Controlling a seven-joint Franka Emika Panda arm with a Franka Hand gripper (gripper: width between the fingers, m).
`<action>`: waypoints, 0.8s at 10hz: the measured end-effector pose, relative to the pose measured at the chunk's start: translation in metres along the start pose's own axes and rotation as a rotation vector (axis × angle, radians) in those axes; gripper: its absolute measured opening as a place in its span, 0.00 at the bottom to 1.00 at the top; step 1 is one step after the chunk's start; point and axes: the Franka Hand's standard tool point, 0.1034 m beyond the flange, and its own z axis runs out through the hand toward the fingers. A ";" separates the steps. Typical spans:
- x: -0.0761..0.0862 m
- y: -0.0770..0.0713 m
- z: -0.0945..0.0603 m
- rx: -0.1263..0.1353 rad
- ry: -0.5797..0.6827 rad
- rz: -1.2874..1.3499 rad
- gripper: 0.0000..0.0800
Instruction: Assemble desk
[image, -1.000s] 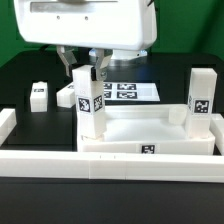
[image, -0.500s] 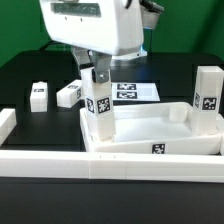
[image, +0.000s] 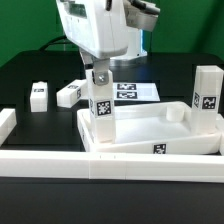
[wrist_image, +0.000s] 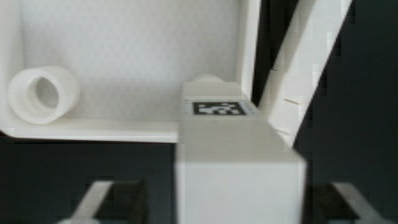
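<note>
Counting four legs (image: 100, 108), one tabletop (image: 140, 126)

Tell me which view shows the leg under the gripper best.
Exterior view: the leg shows at nearly full height, upright in the tabletop's corner, tag visible. The wrist view looks down its length, so only the tag on its side is clear.

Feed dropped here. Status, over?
Gripper open, astride leg. Leg upright at tabletop corner. Nothing blocking.
</note>
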 end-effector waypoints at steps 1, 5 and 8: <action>-0.001 -0.001 0.000 0.000 0.000 -0.012 0.77; -0.002 -0.001 0.001 0.000 -0.001 -0.304 0.81; -0.003 -0.002 0.001 -0.017 0.009 -0.579 0.81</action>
